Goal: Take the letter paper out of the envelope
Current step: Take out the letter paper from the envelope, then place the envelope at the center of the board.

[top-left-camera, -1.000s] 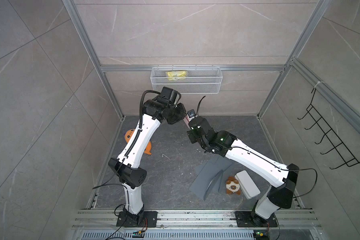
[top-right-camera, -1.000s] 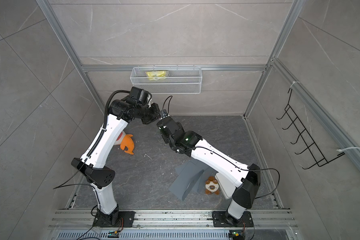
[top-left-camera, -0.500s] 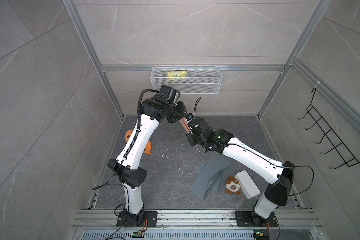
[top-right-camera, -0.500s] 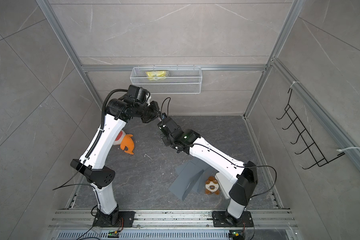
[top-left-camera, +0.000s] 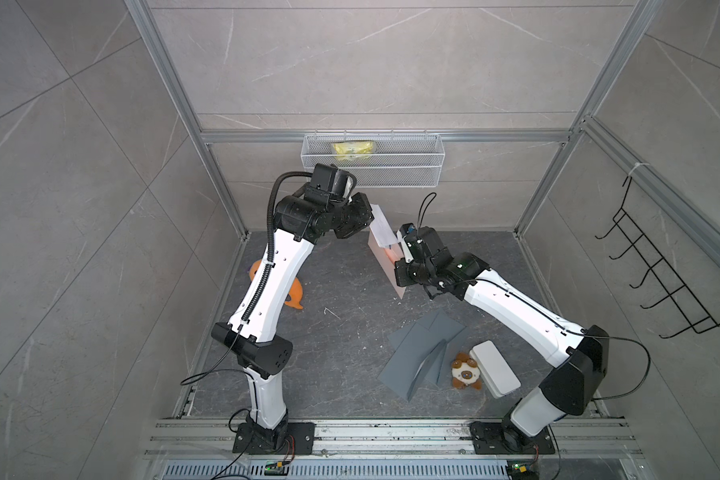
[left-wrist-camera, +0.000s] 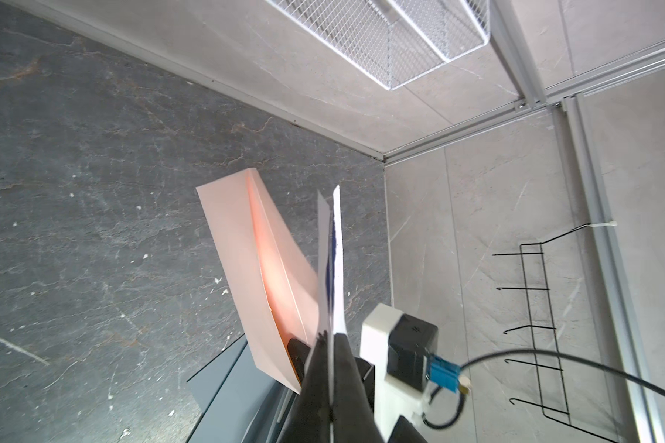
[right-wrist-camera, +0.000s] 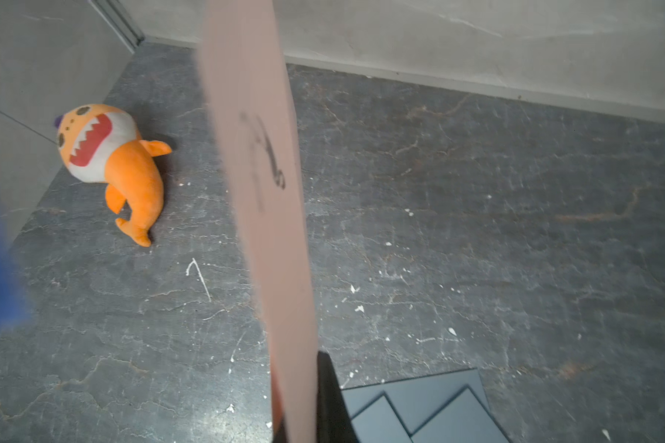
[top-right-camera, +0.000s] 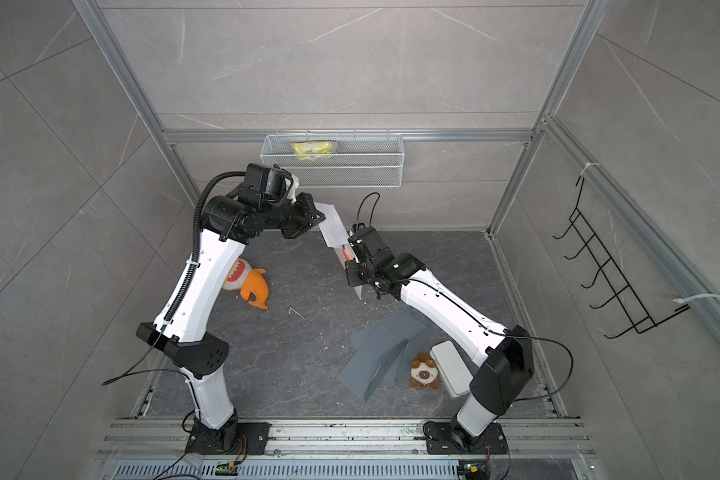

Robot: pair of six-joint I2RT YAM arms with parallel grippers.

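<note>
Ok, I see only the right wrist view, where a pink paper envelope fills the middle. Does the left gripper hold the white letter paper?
Observer: Yes, the left gripper is shut on the white letter paper.
Operator: Is it out already?
Observer: It seems so: in the left wrist view the sheet stands beside the pink paper envelope, whose mouth gapes open.
Operator: What lies beside the grey folders that I see?
Observer: In a top view, a small brown plush toy lies between them and a white rectangular box.
</note>
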